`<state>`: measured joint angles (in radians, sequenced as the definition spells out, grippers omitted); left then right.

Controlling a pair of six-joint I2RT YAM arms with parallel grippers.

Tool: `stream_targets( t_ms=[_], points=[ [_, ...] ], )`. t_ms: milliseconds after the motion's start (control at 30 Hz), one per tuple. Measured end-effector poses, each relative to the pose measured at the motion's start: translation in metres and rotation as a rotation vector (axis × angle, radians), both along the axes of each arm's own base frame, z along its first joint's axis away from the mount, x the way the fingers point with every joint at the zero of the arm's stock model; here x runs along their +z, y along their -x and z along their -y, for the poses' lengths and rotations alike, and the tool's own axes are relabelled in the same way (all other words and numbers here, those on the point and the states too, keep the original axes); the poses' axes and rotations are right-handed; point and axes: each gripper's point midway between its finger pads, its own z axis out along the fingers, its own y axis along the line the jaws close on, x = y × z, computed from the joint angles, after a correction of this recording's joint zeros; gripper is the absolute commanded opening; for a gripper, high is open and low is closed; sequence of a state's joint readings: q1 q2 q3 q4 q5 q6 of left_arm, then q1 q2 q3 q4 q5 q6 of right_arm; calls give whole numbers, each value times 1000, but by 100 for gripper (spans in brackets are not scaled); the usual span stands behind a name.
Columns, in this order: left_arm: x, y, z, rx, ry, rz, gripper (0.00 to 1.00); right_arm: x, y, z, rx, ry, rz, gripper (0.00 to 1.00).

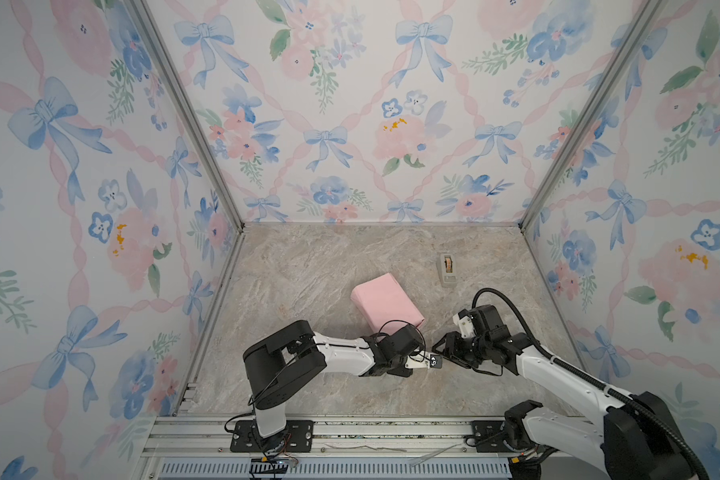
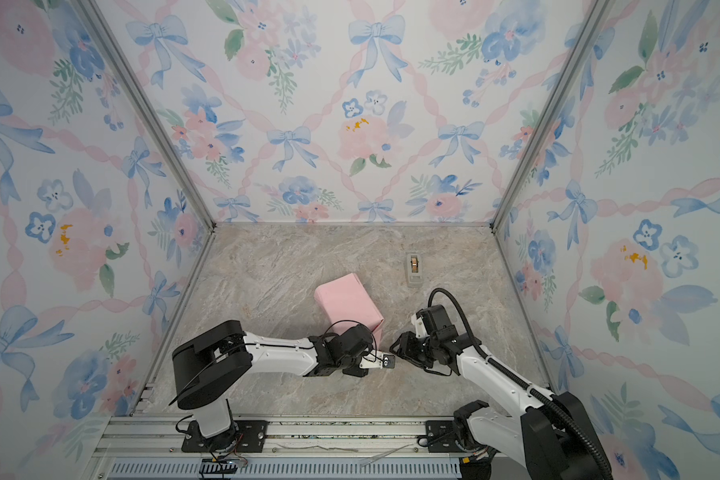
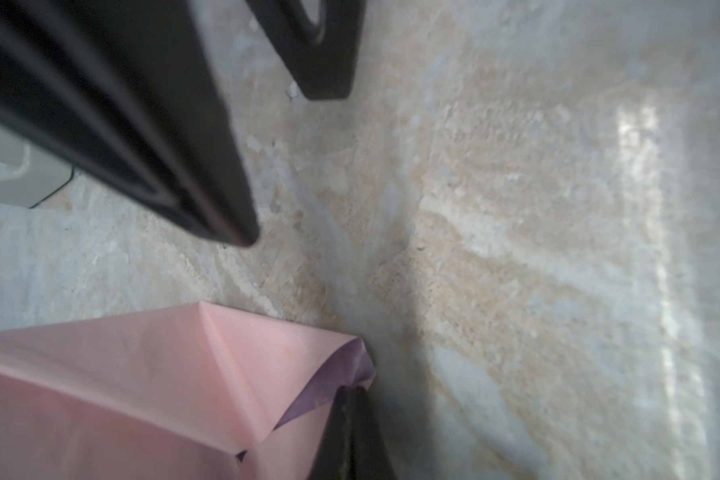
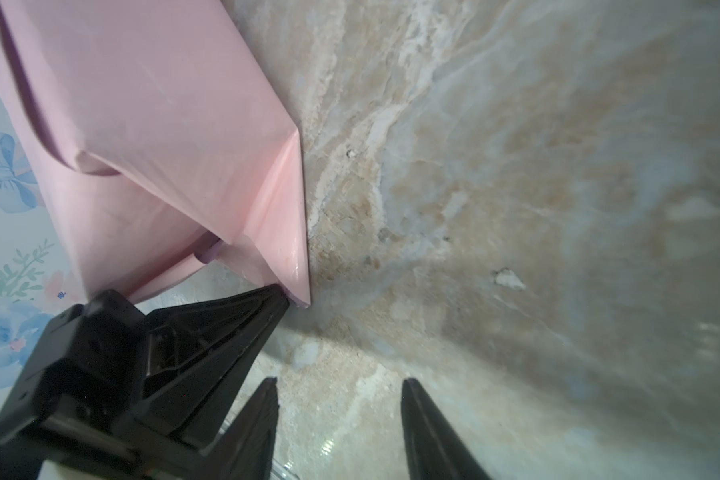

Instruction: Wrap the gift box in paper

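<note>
In both top views a parcel of creased pale pink paper (image 1: pixel 385 305) lies mid-table on the beige marble-patterned tabletop (image 1: pixel 308 266), with the gift box hidden inside (no dark card shows). The black left gripper (image 1: pixel 434 362) sits at the parcel's near corner.

Left wrist view: its fingers (image 3: pixel 348 419) are pressed together against a lilac flap (image 3: pixel 329 395).

Right wrist view: the black right gripper (image 4: pixel 337 390) stands parted and empty.

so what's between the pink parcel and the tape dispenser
Only bare marble table between the paper and the tape dispenser, seen in both top views.
</note>
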<state>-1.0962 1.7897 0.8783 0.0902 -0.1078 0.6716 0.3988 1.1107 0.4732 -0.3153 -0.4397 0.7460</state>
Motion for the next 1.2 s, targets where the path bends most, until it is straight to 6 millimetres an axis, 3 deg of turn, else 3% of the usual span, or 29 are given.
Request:
stream_targets(
  t_ms=[433,733,1200],
  points=[
    [2,3,-5,8,41,-74,0,1,-5,-12,-8,-91,6,56],
    [21,1,-9,36,143,-90,0,-5,-5,-18,-17,-132,-24,54],
    [25,-1,-7,40,188,-94,0,-16,-8,-45,-11,-198,-75,47]
  ],
)
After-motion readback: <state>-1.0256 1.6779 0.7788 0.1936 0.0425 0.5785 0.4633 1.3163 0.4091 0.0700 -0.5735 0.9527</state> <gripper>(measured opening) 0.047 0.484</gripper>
